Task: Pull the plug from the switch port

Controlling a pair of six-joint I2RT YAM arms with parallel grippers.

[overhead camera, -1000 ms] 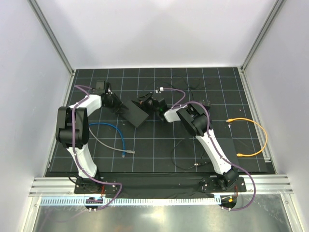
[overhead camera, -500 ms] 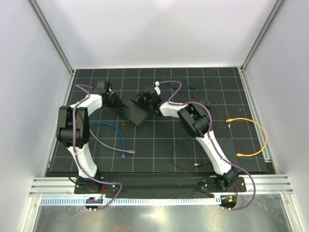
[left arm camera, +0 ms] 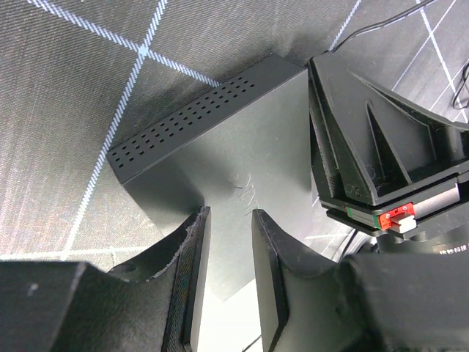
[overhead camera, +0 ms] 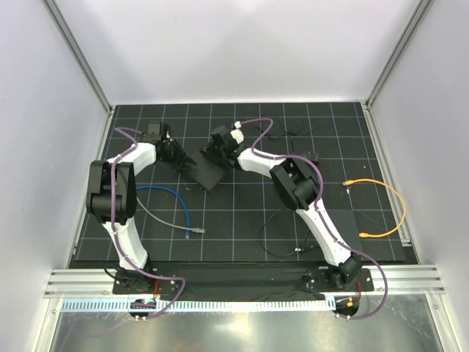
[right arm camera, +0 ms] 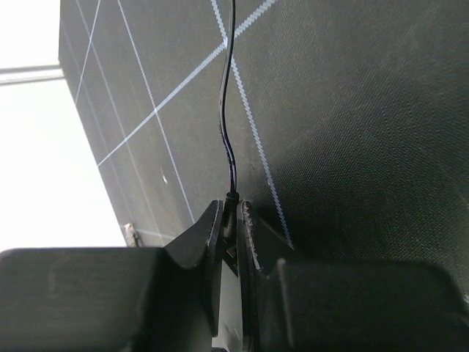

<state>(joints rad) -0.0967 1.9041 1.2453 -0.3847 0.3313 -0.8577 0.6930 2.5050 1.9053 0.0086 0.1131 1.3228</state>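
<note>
The black switch [overhead camera: 207, 174] lies at an angle on the gridded mat. In the left wrist view its flat top and vented side [left arm camera: 183, 136] fill the middle. My left gripper [overhead camera: 179, 159] reaches it from the upper left, its fingers [left arm camera: 229, 214] closed partway on the near corner. My right gripper [overhead camera: 218, 144] sits just beyond the switch's far end, shut on a small black plug [right arm camera: 231, 218]. A thin black cable [right arm camera: 227, 132] runs away from the plug over the mat. The right wrist housing [left arm camera: 381, 147] shows beside the switch. The switch port is hidden.
A blue cable [overhead camera: 172, 198] curls near the left arm. An orange cable [overhead camera: 388, 198] loops at the right edge. Thin black wires [overhead camera: 282, 238] trail in front of the right arm, and more lie at the back [overhead camera: 293, 132]. White walls enclose the mat.
My right gripper has turned, its body swinging up and a little to the left, while its fingers stayed at the switch's far end, on the plug. The left gripper and the switch have stayed in place.
</note>
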